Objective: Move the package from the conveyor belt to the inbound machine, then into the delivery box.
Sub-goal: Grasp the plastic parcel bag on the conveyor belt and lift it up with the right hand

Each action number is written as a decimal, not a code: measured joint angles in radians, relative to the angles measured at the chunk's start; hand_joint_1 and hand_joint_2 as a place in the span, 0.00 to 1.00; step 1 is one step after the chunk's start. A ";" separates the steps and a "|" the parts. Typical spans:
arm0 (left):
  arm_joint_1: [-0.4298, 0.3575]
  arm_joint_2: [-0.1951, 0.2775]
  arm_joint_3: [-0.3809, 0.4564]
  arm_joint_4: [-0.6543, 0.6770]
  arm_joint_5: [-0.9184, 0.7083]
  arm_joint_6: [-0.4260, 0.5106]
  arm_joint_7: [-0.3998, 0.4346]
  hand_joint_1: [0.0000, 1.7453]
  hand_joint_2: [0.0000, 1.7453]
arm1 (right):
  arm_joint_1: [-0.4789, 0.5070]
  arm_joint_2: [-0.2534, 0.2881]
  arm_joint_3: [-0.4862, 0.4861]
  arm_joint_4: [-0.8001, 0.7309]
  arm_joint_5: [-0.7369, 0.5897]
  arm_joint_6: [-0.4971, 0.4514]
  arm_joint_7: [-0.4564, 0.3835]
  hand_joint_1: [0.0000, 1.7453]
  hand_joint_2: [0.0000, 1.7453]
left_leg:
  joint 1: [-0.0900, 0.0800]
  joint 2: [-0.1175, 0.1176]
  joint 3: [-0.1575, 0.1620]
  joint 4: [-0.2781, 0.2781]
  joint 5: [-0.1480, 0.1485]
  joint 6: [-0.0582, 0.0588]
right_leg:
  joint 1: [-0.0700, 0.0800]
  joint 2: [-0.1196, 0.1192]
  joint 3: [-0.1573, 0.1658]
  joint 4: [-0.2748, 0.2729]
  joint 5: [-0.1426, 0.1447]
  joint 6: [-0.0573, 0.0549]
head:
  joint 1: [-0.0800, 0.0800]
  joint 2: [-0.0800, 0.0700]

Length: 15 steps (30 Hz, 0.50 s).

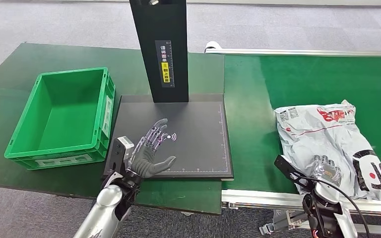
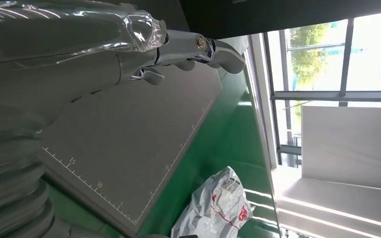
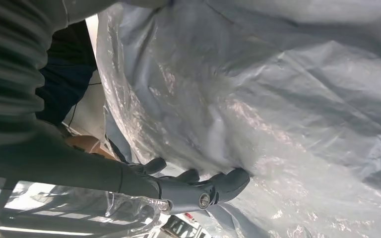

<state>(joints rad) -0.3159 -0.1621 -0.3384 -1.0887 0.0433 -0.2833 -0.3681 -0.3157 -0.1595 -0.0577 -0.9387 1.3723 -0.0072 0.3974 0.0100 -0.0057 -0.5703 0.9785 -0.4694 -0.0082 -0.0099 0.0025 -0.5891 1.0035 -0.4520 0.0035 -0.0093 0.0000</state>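
Setting: Grey carpeted floor (image 1: 39, 25) spreads behind my workstation, where a dark green mat (image 1: 10, 79) covers the left-hand table and a bright green conveyor belt (image 1: 302, 79) runs along the right.

Package: I see the crumpled grey-white plastic mailer bag with red and black printing (image 1: 327, 141) lying on the belt at near right, not yet lifted to the machine; my left wrist camera catches it too (image 2: 213, 208), beyond the platform's corner.

Right hand: My right hand (image 1: 326, 168) rests on the near edge of the bag, its dark fingertips (image 3: 230, 181) pressed into the wrinkled plastic; whether it truly grips the film, I cannot tell.

Left hand: My left hand (image 1: 151, 148) hovers over the near left part of the platform, fingers spread and holding nothing.

Inbound machine: Its flat black platform with ruler markings along the edges (image 1: 198, 144) sits in the middle, between crate and belt, with a tall black column bearing a yellow-and-white label (image 1: 161, 49) rising at its far side.

Delivery box: An open green plastic crate (image 1: 25, 131) stands on the mat just left of the platform.
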 joint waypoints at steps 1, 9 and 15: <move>0.000 0.000 0.002 0.000 0.000 -0.001 0.000 0.00 1.00 | -0.001 0.000 -0.001 0.001 -0.004 0.000 -0.005 1.00 1.00 | 0.000 0.000 0.000 0.000 0.000 0.000 | 0.000 0.000 0.000 0.000 0.000 0.000 | 0.000 0.000; -0.002 0.000 0.005 0.000 0.000 -0.003 -0.001 0.00 1.00 | -0.010 0.007 -0.004 -0.001 -0.082 -0.045 -0.095 1.00 1.00 | 0.000 0.000 0.000 0.000 0.000 0.000 | 0.000 0.000 0.000 0.000 0.000 0.000 | 0.000 0.000; 0.000 0.001 0.006 -0.001 0.005 -0.009 -0.005 0.00 1.00 | -0.011 0.022 -0.004 -0.038 -0.164 -0.112 -0.187 1.00 1.00 | 0.000 0.000 0.000 0.000 0.000 0.000 | 0.000 0.000 0.000 0.000 0.000 0.000 | 0.000 0.000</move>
<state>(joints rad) -0.3162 -0.1610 -0.3325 -1.0900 0.0482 -0.2921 -0.3731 -0.3267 -0.1374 -0.0618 -0.9767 1.2086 -0.1193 0.2108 0.0101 -0.0056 -0.5701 0.9785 -0.4694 -0.0083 -0.0098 0.0026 -0.5891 1.0035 -0.4520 0.0034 -0.0094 0.0000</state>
